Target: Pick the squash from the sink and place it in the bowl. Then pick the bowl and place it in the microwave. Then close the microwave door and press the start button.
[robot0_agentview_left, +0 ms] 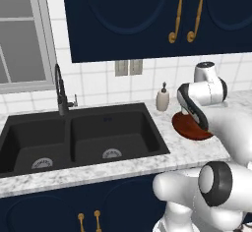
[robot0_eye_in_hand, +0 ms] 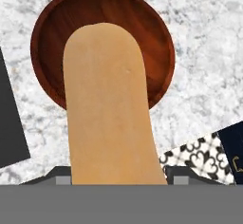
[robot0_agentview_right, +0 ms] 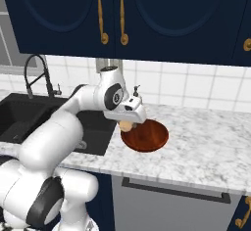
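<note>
My gripper (robot0_agentview_right: pixel 128 123) is shut on the tan-orange squash (robot0_eye_in_hand: pixel 109 109), which hangs from the hand just above the counter. In the hand view the squash runs up from between the fingers and covers the middle of the reddish-brown bowl (robot0_eye_in_hand: pixel 156 28) below it. The bowl (robot0_agentview_right: pixel 148 136) sits on the marble counter right of the sink (robot0_agentview_left: pixel 118 128), and the squash (robot0_agentview_right: pixel 127 126) hovers over its left rim. From the left base view the hand leans over the bowl (robot0_agentview_left: pixel 187 128). The microwave and its door are out of view.
A black arched faucet (robot0_agentview_left: pixel 59 89) stands behind the double basin. A cream soap dispenser (robot0_agentview_left: pixel 163 99) stands at the wall just behind the bowl. Navy upper cabinets (robot0_agentview_right: pixel 147 14) hang above. Marble counter (robot0_agentview_right: pixel 211 147) stretches to the right of the bowl.
</note>
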